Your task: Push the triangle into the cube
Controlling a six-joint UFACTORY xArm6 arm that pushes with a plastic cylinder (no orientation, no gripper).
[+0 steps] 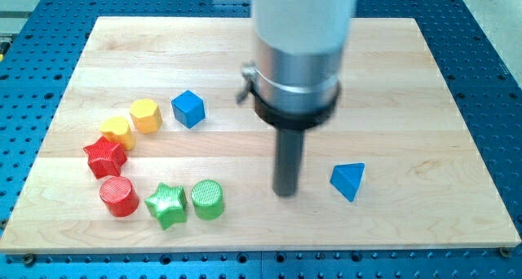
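The blue triangle (348,180) lies right of the board's middle, toward the view's bottom. The blue cube (188,108) sits left of centre, in the upper half. My tip (285,192) rests on the board just left of the triangle, with a small gap between them. The cube is well away to the upper left of the tip. The arm's wide silver and white body hangs over the board's upper middle.
At the view's left several blocks form an arc: a yellow hexagon (145,115), a yellow block (118,131), a red star (104,156), a red cylinder (119,197), a green star (166,204), a green cylinder (207,199). The wooden board (408,91) lies on a blue perforated table.
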